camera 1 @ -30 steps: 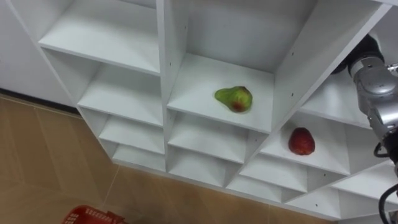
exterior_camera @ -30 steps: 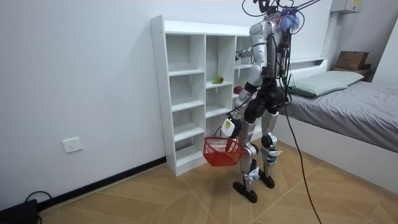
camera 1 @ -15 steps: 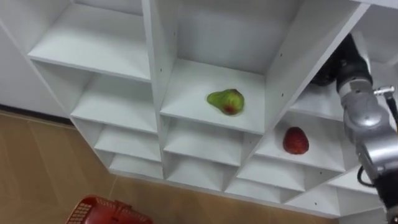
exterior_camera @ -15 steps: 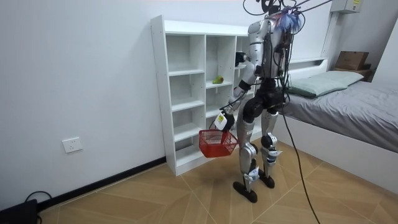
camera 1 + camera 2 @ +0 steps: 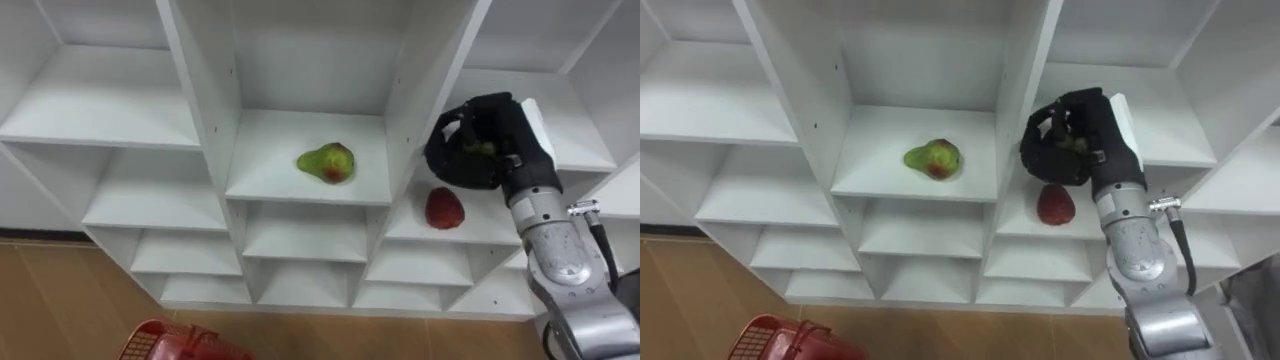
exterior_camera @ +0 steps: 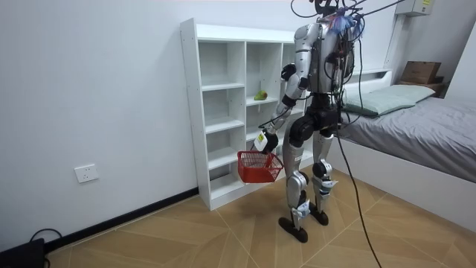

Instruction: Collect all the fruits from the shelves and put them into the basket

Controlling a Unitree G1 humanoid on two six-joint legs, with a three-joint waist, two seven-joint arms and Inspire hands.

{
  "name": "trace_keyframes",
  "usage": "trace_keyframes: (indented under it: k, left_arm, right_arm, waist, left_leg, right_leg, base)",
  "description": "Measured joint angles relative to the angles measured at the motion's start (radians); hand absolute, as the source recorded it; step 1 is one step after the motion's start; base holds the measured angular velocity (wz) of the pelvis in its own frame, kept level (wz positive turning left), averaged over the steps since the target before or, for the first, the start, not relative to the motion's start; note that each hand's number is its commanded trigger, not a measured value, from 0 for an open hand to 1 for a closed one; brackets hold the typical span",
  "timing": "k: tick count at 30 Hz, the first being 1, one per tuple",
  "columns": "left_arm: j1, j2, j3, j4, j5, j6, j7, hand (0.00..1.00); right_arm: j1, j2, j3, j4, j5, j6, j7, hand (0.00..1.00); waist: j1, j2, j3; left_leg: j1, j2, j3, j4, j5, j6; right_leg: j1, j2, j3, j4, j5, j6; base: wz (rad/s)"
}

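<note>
left eye view: i count two fruits lying on the white closet [image 5: 120, 110]. one green pear [image 5: 326, 163] with a red blush lies on its side on a shelf of the middle column. one red apple [image 5: 444, 208] sits in the column to its right, one shelf lower. my right hand [image 5: 487, 135] hangs in front of that right column, just above the apple, clenched round one small greenish thing [image 5: 482, 149] that i can't identify. one red basket [image 5: 165, 342] peeks in at the bottom left, over the wooden floor.

right eye view: the same count, two fruits shelved, one thing in the fist, one basket.

room view: i stand facing the closet, with a bed to my right. the basket hangs from my left hand [image 6: 262, 141], closed on its handle at hip height. one pear shows on the shelves.
</note>
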Motion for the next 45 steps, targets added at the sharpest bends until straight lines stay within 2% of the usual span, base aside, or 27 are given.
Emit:
trace_keyframes:
  k: [2, 4, 7, 13, 15, 18, 20, 23, 24, 27, 28, 31, 32, 35, 37, 40, 45]
  left_arm:
    - [-0.01, -0.007, 0.0, 0.015, 0.0, -0.016, 0.0, 1.0]
    - [-0.018, -0.01, -0.001, 0.024, 0.0, -0.019, 0.001, 1.0]
    - [-0.018, -0.011, -0.005, 0.025, 0.0, -0.022, 0.003, 1.0]
    - [-0.023, -0.012, -0.048, 0.015, -0.019, -0.027, -0.004, 1.0]
    - [-0.021, -0.017, -0.048, -0.012, -0.019, -0.027, -0.02, 1.0]
    - [-0.021, -0.02, -0.055, -0.036, -0.026, -0.034, -0.037, 1.0]
    - [-0.031, -0.024, -0.066, -0.039, -0.037, -0.038, -0.04, 1.0]
    - [-0.043, -0.029, -0.079, -0.055, -0.037, -0.043, -0.042, 1.0]
    - [-0.049, -0.033, -0.079, -0.067, -0.038, -0.046, -0.044, 1.0]
    - [-0.064, -0.037, -0.086, -0.102, -0.038, -0.053, -0.05, 1.0]
    - [-0.081, -0.039, -0.096, -0.109, -0.041, -0.056, -0.053, 1.0]
    - [-0.112, -0.043, -0.13, -0.153, -0.066, -0.058, -0.061, 1.0]
    - [-0.118, -0.047, -0.142, -0.176, -0.082, -0.069, -0.061, 1.0]
    - [-0.144, -0.073, -0.163, -0.186, -0.128, -0.102, -0.061, 1.0]
    - [-0.159, -0.077, -0.191, -0.187, -0.166, -0.116, -0.067, 1.0]
    - [-0.16, -0.08, -0.201, -0.214, -0.196, -0.12, -0.092, 1.0]
    - [-0.164, -0.078, -0.215, -0.278, -0.216, -0.12, -0.107, 1.0]
  right_arm:
    - [0.027, 0.0, 0.0, -0.031, 0.001, -0.002, 0.006, 1.0]
    - [0.056, 0.003, 0.0, -0.048, 0.001, -0.02, 0.01, 1.0]
    - [0.081, 0.024, 0.0, -0.07, 0.001, -0.02, 0.017, 1.0]
    - [0.138, 0.034, 0.047, -0.091, -0.019, -0.012, 0.124, 1.0]
    - [0.167, 0.038, 0.057, -0.142, -0.025, -0.004, 0.187, 1.0]
    - [0.166, 0.044, 0.086, -0.172, -0.024, -0.005, 0.234, 1.0]
    - [0.166, 0.055, 0.095, -0.172, -0.011, -0.006, 0.254, 1.0]
    - [0.164, 0.083, 0.11, -0.171, -0.019, -0.006, 0.272, 1.0]
    - [0.163, 0.095, 0.118, -0.163, -0.026, -0.006, 0.275, 1.0]
    - [0.16, 0.111, 0.143, -0.143, -0.026, -0.006, 0.277, 1.0]
    - [0.154, 0.111, 0.155, -0.127, -0.026, -0.007, 0.277, 1.0]
    - [0.136, 0.127, 0.17, -0.059, -0.027, -0.008, 0.276, 1.0]
    - [0.13, 0.137, 0.174, -0.038, -0.027, -0.009, 0.276, 1.0]
    - [0.111, 0.148, 0.18, 0.018, -0.04, -0.017, 0.275, 1.0]
    - [0.099, 0.15, 0.192, 0.039, -0.044, -0.025, 0.273, 1.0]
    - [0.076, 0.152, 0.206, 0.089, -0.053, -0.043, 0.266, 1.0]
    - [0.026, 0.166, 0.24, 0.19, -0.046, -0.048, 0.235, 1.0]
  waist:
    - [-0.003, 0.0, -0.0002]
    - [-0.006, 0.0, -0.0002]
    - [-0.022, 0.0, 0.0]
    - [-0.026, 0.011, 0.004]
    - [-0.023, 0.024, 0.0029]
    - [-0.023, 0.039, -0.0023]
    - [-0.023, 0.042, -0.0018]
    - [-0.024, 0.042, 0.0002]
    - [-0.024, 0.04, 0.0031]
    - [-0.022, 0.035, 0.0022]
    - [-0.023, 0.034, 0.0069]
    - [-0.025, 0.033, 0.0133]
    - [-0.025, 0.035, 0.0189]
    - [-0.026, 0.041, 0.0222]
    - [-0.023, 0.042, 0.0218]
    - [-0.021, 0.044, 0.0214]
    - [-0.021, 0.053, 0.0198]
  left_leg:
    - [0.002, 0.0, 0.003, -0.001, 0.0, 0.0]
    - [0.003, 0.0, 0.004, -0.001, 0.0, 0.0]
    - [0.006, 0.001, 0.009, -0.003, 0.0, 0.0]
    - [0.014, 0.003, 0.024, -0.016, -0.004, 0.004]
    - [0.014, 0.003, 0.028, -0.014, -0.004, 0.004]
    - [0.012, 0.003, 0.029, -0.007, -0.004, 0.004]
    - [0.012, 0.003, 0.029, -0.006, -0.003, 0.004]
    - [0.009, 0.003, 0.028, 0.0, -0.003, 0.004]
    - [0.007, 0.003, 0.028, 0.0, -0.003, 0.004]
    - [-0.019, 0.002, 0.029, 0.008, -0.003, 0.005]
    - [-0.03, 0.002, 0.028, 0.019, -0.003, 0.005]
    - [-0.063, 0.003, 0.026, 0.036, -0.003, 0.005]
    - [-0.07, 0.003, 0.024, 0.039, -0.003, 0.005]
    - [-0.079, 0.003, 0.017, 0.038, -0.003, 0.005]
    - [-0.088, 0.004, 0.015, 0.039, -0.003, 0.005]
    - [-0.117, 0.004, 0.014, 0.05, -0.003, 0.005]
    - [-0.156, 0.005, 0.013, 0.059, -0.003, 0.005]
  right_leg:
    - [0.001, 0.0, 0.002, 0.0, 0.0, 0.0]
    - [0.002, 0.0, 0.002, 0.0, 0.0, 0.0]
    - [0.001, 0.0, 0.005, 0.0, 0.0, 0.0]
    - [0.0, 0.002, 0.012, 0.007, 0.001, 0.001]
    - [-0.006, 0.001, 0.018, 0.015, 0.001, 0.001]
    - [-0.007, 0.001, 0.026, 0.018, 0.001, 0.001]
    - [-0.007, 0.001, 0.027, 0.019, 0.001, 0.001]
    - [-0.007, 0.0, 0.026, 0.018, 0.001, 0.001]
    - [-0.008, 0.0, 0.027, 0.018, 0.001, 0.001]
    - [-0.036, 0.0, 0.032, 0.028, 0.001, 0.001]
    - [-0.048, -0.002, 0.032, 0.035, 0.001, 0.001]
    - [-0.077, -0.003, 0.03, 0.042, 0.003, -0.001]
    - [-0.078, -0.004, 0.022, 0.042, 0.003, -0.001]
    - [-0.078, -0.004, 0.007, 0.036, 0.003, -0.001]
    - [-0.088, -0.004, 0.004, 0.034, 0.003, -0.002]
    - [-0.114, -0.005, 0.002, 0.035, 0.005, -0.003]
    - [-0.154, -0.008, -0.005, 0.051, 0.005, -0.004]
  base:
    - [-0.04]
    - [0.0]
    - [-0.02]
    - [-0.07]
    - [-0.06]
    - [-0.02]
    - [0.0]
    - [0.0]
    - [0.0]
    - [0.0]
    - [0.0]
    - [0.03]
    - [0.08]
    - [0.09]
    - [0.04]
    - [0.0]
    - [0.03]
